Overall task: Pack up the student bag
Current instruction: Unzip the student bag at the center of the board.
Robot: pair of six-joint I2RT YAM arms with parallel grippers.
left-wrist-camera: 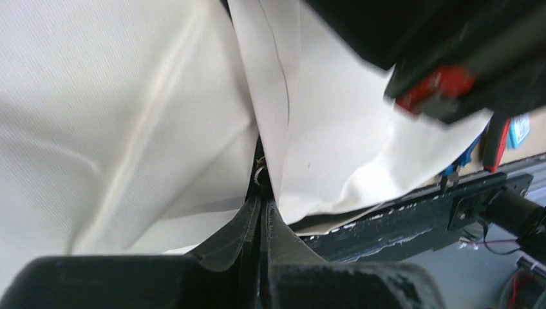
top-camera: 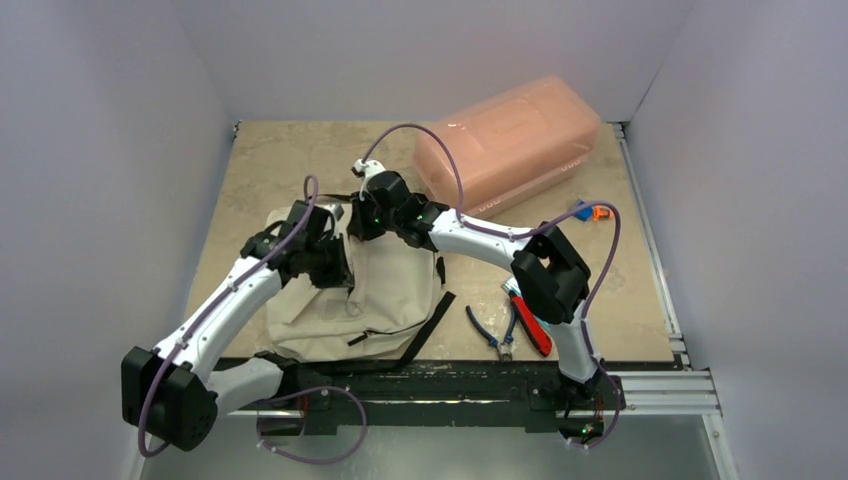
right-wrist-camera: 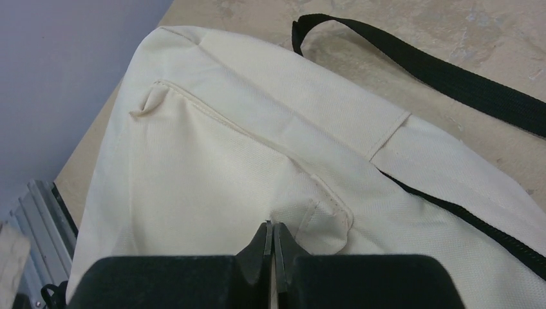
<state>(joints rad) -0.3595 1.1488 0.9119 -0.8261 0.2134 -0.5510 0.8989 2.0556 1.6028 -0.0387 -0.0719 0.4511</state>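
The cream student bag (top-camera: 385, 290) lies on the table between both arms, its black straps trailing toward the front edge. My left gripper (top-camera: 340, 262) is at the bag's middle. In the left wrist view the left gripper (left-wrist-camera: 261, 196) is shut on the black zip trim, where a small metal ring (left-wrist-camera: 257, 175) shows, with cream fabric (left-wrist-camera: 116, 116) on either side. My right gripper (top-camera: 362, 222) is at the bag's top. In the right wrist view the right gripper (right-wrist-camera: 273, 226) is shut, pinching puckered cream fabric (right-wrist-camera: 212, 161) beside a pocket seam. A black strap (right-wrist-camera: 438, 71) lies beyond.
A translucent pink box (top-camera: 508, 140) stands at the back right. Blue-handled pliers (top-camera: 487, 330) and a red-handled tool (top-camera: 530, 325) lie right of the bag, by the right arm. Small orange and blue items (top-camera: 590, 211) sit further right. A metal rail (top-camera: 650, 385) runs along the front.
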